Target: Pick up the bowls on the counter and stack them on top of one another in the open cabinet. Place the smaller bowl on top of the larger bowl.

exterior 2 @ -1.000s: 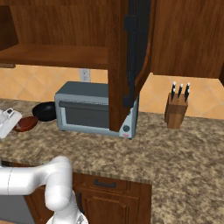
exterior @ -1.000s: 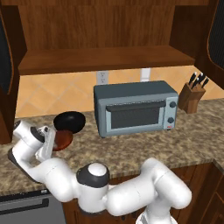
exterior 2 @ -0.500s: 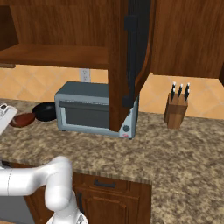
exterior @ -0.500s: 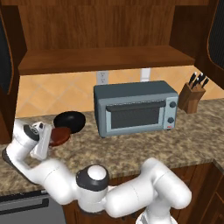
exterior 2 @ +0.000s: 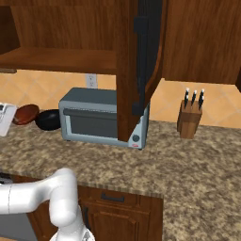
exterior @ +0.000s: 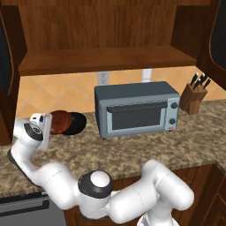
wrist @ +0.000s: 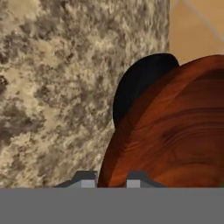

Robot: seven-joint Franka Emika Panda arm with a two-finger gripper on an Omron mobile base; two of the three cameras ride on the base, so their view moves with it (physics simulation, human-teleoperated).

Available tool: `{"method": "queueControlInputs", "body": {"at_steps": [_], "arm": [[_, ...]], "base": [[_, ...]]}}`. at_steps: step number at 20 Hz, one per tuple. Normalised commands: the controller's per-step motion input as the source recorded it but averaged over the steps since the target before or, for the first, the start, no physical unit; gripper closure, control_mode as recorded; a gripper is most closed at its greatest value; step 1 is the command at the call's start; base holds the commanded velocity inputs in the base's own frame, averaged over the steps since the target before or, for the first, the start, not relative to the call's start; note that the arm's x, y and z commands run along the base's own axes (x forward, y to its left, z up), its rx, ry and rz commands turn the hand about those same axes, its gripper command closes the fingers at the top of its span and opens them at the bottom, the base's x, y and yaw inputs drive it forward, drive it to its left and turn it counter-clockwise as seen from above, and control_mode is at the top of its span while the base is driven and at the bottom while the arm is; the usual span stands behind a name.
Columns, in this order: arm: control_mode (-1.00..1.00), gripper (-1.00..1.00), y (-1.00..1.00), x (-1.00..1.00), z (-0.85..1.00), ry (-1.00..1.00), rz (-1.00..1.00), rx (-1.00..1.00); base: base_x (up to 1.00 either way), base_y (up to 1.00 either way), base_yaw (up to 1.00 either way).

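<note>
Left base view: my white arm curls from the lower right round to the far left, where my gripper (exterior: 49,125) is raised above the counter (exterior: 145,148) with the smaller bowl (exterior: 60,122) at its end. The reddish-brown bowl is tipped on edge, its face turned toward the camera, and it overlaps the larger bowl (exterior: 76,123), the glossy black one, which sits on the granite just left of the grey toaster oven (exterior: 137,109). Above, the open cabinet (exterior: 106,59) shows its plain wooden shelf. A knife block (exterior: 194,96) stands at the far right, and two wall outlets sit behind the oven.

The right base view adds what the left one hides: a cabinet door (exterior 2: 140,66) hangs open in front of the oven (exterior 2: 96,117), covering part of it, and the two bowls appear side by side at the far left, the smaller bowl (exterior 2: 26,114) beside the larger bowl (exterior 2: 48,119) and next to the white edge of my hand (exterior 2: 5,117).

In the hand view, the smaller bowl (wrist: 170,131) rises large between and beyond my finger tips (wrist: 85,178), with the larger bowl (wrist: 142,81) showing behind its rim and speckled counter (wrist: 57,87) to the left. My fingers pinch the reddish bowl's rim.

I can read no brand, label or writing anywhere.
</note>
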Motion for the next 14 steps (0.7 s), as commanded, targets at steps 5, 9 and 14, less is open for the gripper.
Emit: {"method": "queueControlInputs", "body": {"at_steps": [5,9,14], "arm": [[-1.00,1.00,-0.14,0.99,0.02,0.00,-0.01,0.01],[-1.00,1.00,-0.02,0.90,0.00,0.07,0.00,0.00],[-1.00,1.00,-0.19,0.53,-0.01,0.10,0.00,0.00]], "base": [[0.00,0.00,0.00],[0.00,0.00,0.00],[0.00,0.00,0.00]]}}
